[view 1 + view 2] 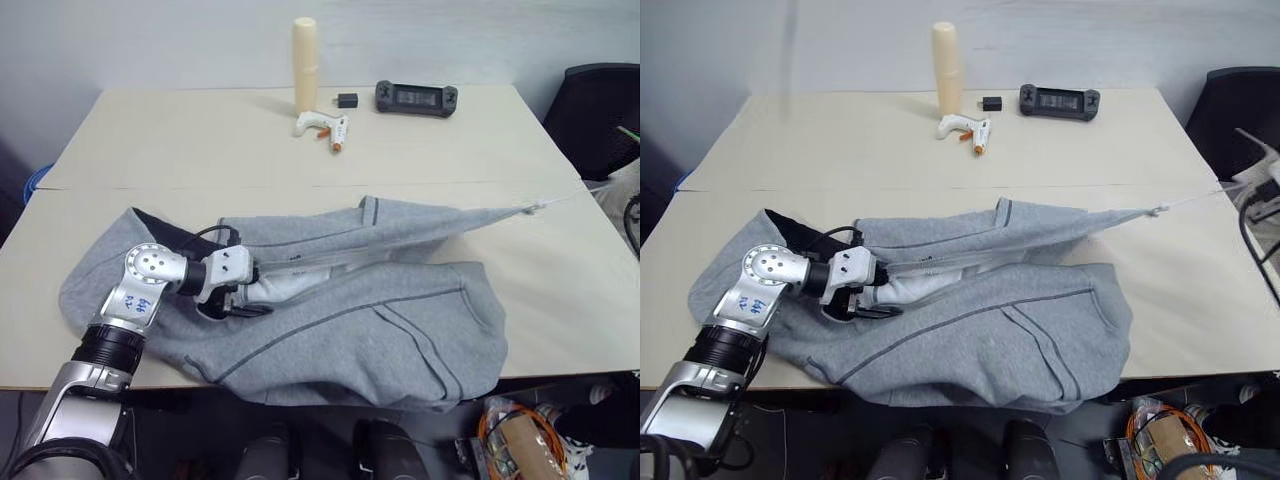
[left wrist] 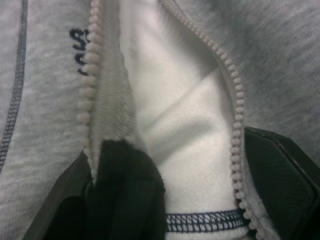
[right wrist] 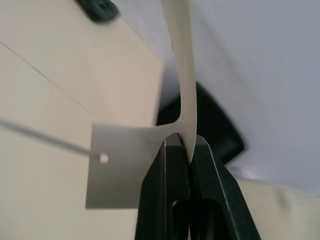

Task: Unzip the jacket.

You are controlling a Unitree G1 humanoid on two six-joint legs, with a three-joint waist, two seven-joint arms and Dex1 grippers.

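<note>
Jacket (image 1: 350, 320) lies spread across the near half of the worktop (image 1: 200, 140), low in the head views, its grey bulk reaching the front edge and its dark-lined hood at lower left. On that side the left tool (image 1: 243, 290) rests on the garment with its black fingers (image 2: 280, 175) spread wide, straddling the open collar end of the zipper; in the left wrist view the two rows of teeth (image 2: 232, 115) diverge either side of the pale lining, so this end is already parted. Whether the fingers actually press the cloth down or merely bracket it I cannot tell.

From there the zipper line runs as a taut ridge toward the upper right of the head views, the fabric drawn into a point near the worktop's right edge. A thin, pale cord or strip (image 1: 1195, 200) continues from that point off the right border. The right tool (image 3: 189, 145), seen in its own wrist view, is pressed together on a thin white strip, beside a small flat tag (image 3: 120, 165).

The long axis of the zipper therefore lies lower left to upper right, left arm anchoring the near end, right arm pulling at the far end. Further travel should probably follow that same line, away from the left tool.

At the far edge stand a cream cylinder (image 1: 305, 65), a white handheld tool (image 1: 323, 127), and a dark controller (image 1: 416, 98).
</note>
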